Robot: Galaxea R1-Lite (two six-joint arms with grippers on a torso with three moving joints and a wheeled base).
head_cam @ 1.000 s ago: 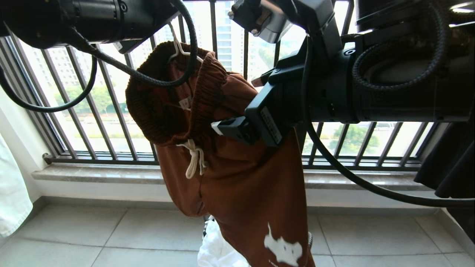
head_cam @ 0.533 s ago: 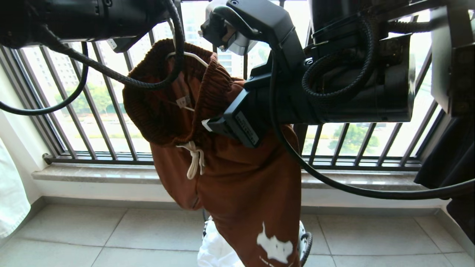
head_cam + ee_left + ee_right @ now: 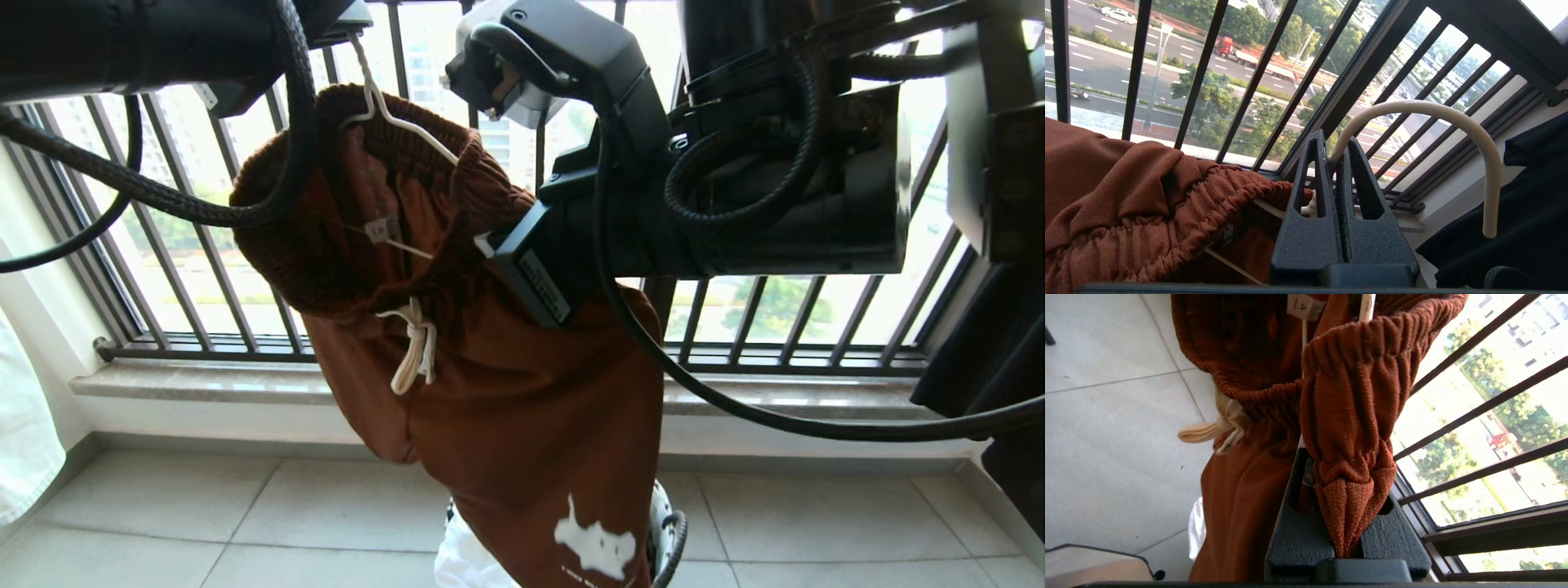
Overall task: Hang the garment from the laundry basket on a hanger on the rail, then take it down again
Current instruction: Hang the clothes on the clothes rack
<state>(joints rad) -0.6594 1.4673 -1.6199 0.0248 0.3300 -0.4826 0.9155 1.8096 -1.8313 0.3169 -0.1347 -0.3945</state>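
Rust-brown shorts [image 3: 490,392] hang centre-frame in head view, waistband bunched over a cream-white hanger [image 3: 392,114] at upper left-centre; leg w/ white animal print trails to bottom edge. White drawstring [image 3: 412,359] dangles mid-frame.

Change vs. a sec ago: right gripper [image 3: 1347,539] was spread beside the waistband — now pressed together on a fold of the gathered elastic. Right wrist view shows the cloth wedged between the two dark fingers, fabric puckered at the pinch. In head view the gripper sits centre, just right of the waistband, touching it. Shorts + hanger also sit a bit higher and further left in frame than before.

Left gripper [image 3: 1337,163] — upper left of head view, mostly arm and cable showing. Left wrist view: fingers pressed together on the hanger's stem just below the long hook [image 3: 1453,122]; hook arcs free, not on anything. Rail not in any view; only black balustrade bars [image 3: 245,245] behind, grey sill below.

Meaning, my read: garment is off the rail, hanger carried by left, right has just taken hold of waistband — next step likely left letting go of the hanger. Risk: elastic snagging on the notch hook at hanger's end.

Basket [image 3: 665,539] barely visible at bottom centre behind the leg; white cloth [image 3: 457,555] beside it.
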